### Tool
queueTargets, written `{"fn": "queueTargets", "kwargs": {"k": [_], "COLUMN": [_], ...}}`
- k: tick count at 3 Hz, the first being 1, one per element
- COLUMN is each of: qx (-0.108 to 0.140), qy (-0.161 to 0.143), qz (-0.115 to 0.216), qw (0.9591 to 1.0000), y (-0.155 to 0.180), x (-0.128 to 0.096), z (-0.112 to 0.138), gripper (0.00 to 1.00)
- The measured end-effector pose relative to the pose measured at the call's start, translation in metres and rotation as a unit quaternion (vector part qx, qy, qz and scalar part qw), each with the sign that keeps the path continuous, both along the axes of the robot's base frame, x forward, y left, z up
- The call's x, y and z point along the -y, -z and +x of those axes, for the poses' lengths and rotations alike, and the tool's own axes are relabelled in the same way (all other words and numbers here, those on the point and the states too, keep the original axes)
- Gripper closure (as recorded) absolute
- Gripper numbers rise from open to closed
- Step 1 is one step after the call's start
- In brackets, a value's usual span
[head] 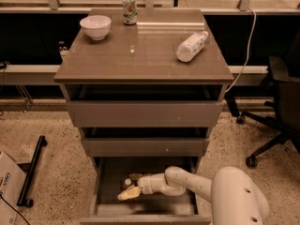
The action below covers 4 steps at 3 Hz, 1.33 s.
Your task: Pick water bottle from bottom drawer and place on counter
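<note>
The bottom drawer (145, 218) is pulled out, below two shallower drawers that are also partly open. My gripper (129, 193) reaches into it from the right on a white arm, low over the drawer floor at the left of centre. Just behind its tan tips lies a small object with a white cap (127, 182), which looks like the water bottle; its clear body is hard to make out in the dark drawer. The glossy brown counter (140, 60) tops the cabinet.
On the counter stand a white bowl (95, 27) at the back left and a labelled can (129, 9) at the back; a larger white bottle (191, 47) lies at the right. An office chair (281, 102) is to the right, a cardboard box (7, 186) and black bar (32, 172) to the left.
</note>
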<state>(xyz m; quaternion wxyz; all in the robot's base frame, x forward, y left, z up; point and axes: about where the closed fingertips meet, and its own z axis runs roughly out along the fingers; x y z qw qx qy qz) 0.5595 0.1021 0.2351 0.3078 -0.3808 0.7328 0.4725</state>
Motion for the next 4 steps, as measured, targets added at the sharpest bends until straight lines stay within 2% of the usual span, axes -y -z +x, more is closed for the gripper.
{"fn": "queueTargets", "kwargs": {"k": [2,3,4], "qx": [-0.004,-0.009,0.003], "qy": [0.012,0.015,0.014], "qz": [-0.012,-0.032,-0.051], "qw": [0.9999,0.9993,0.9986], "y": [-0.012,-0.027,-0.061], "x": [0.01,0.018,0.031], "z": [-0.009,-0.014,-0.018], "gripper": [0.64,0.87,1.0]}}
